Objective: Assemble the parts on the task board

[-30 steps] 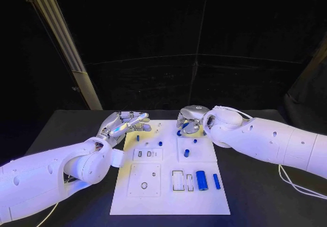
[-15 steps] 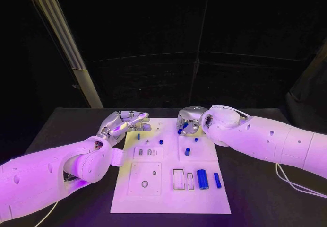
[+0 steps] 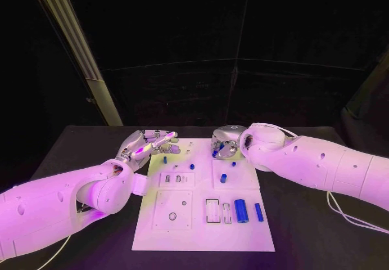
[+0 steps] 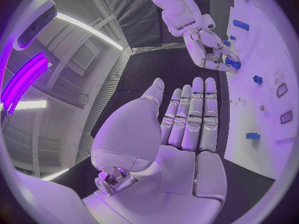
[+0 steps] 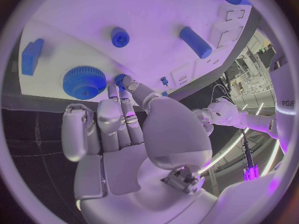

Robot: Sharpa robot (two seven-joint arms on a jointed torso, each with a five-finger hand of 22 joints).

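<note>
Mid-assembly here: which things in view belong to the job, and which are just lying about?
Job:
- task board
- blue gear near the right hand
- large blue cylinder
- slim blue bar
- short blue peg
- left hand, fingers straight, holding nothing

Lying about:
- white cable hanging from the right arm

There is one white task board (image 3: pixel 203 225) on one black table (image 3: pixel 308 236), two robot hands, the left hand (image 3: pixel 146 145) and the right hand (image 3: pixel 225 142), and about seven small blue parts (image 3: pixel 240 210) that can be seen on the board.
</note>
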